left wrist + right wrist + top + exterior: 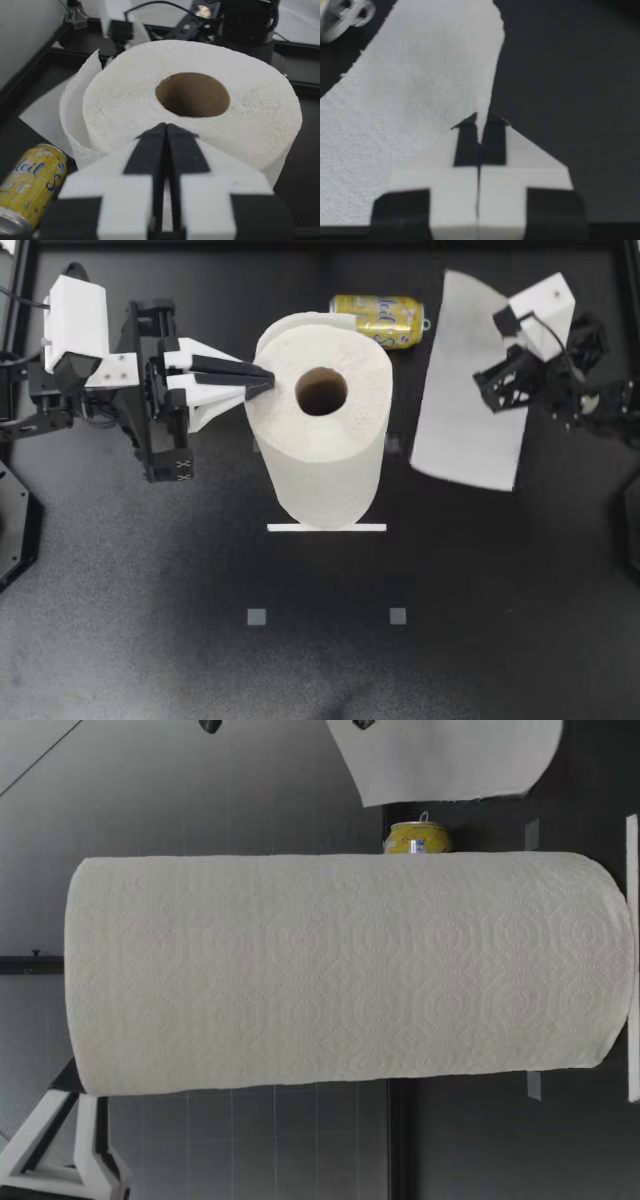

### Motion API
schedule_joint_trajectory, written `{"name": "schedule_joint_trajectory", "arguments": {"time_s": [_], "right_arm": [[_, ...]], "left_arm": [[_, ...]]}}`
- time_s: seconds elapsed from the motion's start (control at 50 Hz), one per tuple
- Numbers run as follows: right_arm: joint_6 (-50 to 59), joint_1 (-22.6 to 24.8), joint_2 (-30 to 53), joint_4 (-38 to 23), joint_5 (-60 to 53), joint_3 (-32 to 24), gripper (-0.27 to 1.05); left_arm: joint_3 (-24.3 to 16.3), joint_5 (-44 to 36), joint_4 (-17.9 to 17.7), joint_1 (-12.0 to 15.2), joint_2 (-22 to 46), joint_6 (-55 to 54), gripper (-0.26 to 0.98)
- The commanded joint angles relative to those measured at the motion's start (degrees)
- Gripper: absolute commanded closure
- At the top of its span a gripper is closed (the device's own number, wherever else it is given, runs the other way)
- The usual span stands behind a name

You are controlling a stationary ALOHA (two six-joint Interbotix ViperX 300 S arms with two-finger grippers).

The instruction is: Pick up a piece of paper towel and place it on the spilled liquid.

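Note:
A big white paper towel roll stands upright mid-table right behind a thin white strip; it fills the low view. My left gripper is shut, its tips resting on the roll's top rim beside the cardboard core. My right gripper is low at the right and shut on the edge of a torn-off towel sheet, which hangs down toward the table. A yellow can lies on its side behind the roll. I cannot make out liquid on the dark table.
Two small grey squares mark the table's near half. Black frame rails run along the table's sides and back. In the low view the can shows just past the roll, and white parts of my left arm sit at the height of the roll's top.

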Motion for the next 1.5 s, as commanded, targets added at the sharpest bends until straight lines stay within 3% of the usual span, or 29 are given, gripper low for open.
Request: {"name": "schedule_joint_trajectory", "arguments": {"time_s": [0.0, 0.22, 0.58, 0.72, 0.94, 1.06, 1.34, 1.48], "right_arm": [[-0.5, -3.2, 0.5, -2.4, -2.0, -2.1, 0.91], [-5.7, -9.4, 5.3, -3.4, -6.3, -7.2, 0.91], [-6.8, -10.9, 9.0, -2.6, -7.8, -10.6, 0.83], [-6.8, -10.9, 8.0, -2.6, -7.8, -10.5, 0.63], [-7.2, -10.9, 7.7, -1.1, -6.2, -10.5, 0.12], [-8.6, -10.9, 6.7, 0.2, -3.7, -9.4, 0.10], [-23.3, -10.5, -4.4, 11.8, -1.7, -6.0, 0.11], [-32.6, -5.7, -11.3, 21.4, -1.7, -4.6, 0.11]], "left_arm": [[-0.5, -0.4, -0.1, 0.4, -0.7, 0.1, 0.62], [-0.4, -0.4, -0.1, 0.4, -1.4, 0.0, 0.62], [0.6, -1.4, -0.1, 0.4, -3.3, 0.0, 0.62], [1.4, -3.4, -0.1, 0.4, -4.3, 0.0, 0.62], [1.8, -5.1, 0.0, 0.4, -4.8, 0.1, 0.62], [1.8, -5.4, 0.0, -0.2, -5.0, 0.2, 0.62], [2.2, -5.4, 0.0, -0.4, -6.1, 0.1, 0.62], [2.3, -5.1, 0.0, -0.6, -7.0, 0.1, 0.62]]}}
